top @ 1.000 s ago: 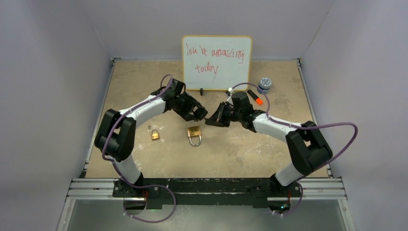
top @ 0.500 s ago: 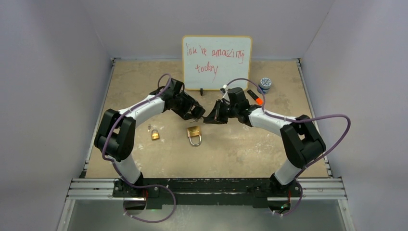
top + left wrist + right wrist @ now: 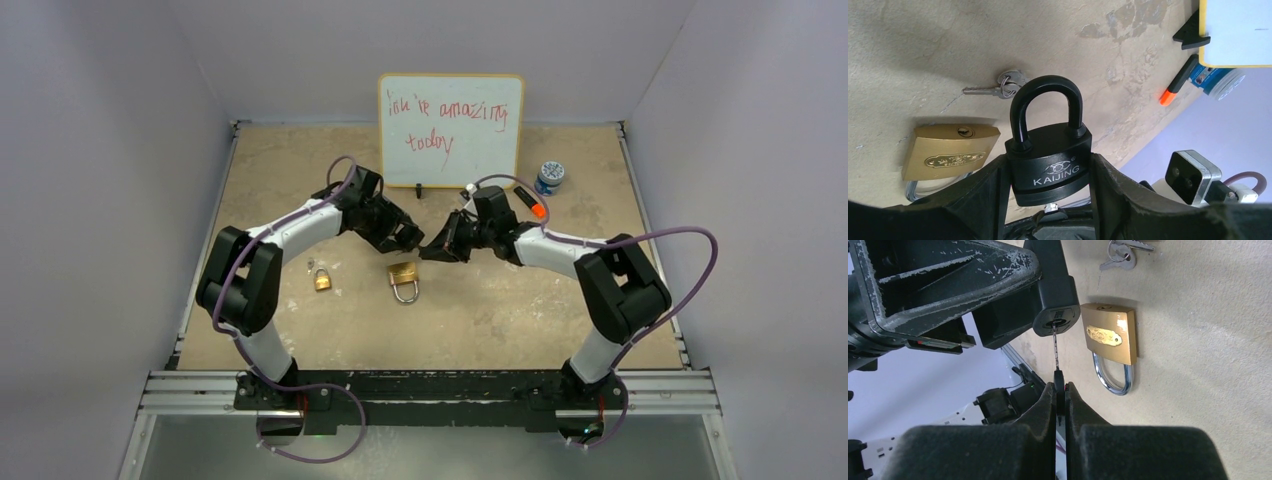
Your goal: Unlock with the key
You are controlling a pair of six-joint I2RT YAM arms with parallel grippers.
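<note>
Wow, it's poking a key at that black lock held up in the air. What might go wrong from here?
1. The key is pinched by its head in the right tool, with only its tip at the keyhole of the black padlock. If it is slightly off-line, it may jam or swivel in the grip.
2. The left tool holds the padlock only by its sides, so a hard push might tilt it or knock it loose.

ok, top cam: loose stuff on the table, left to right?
Small brass padlock → larger brass padlock with steel shackle → black marker with orange cap → round blue-lidded jar. The yellow-framed whiteboard is left out because it spans across the larger padlock's position.
</note>
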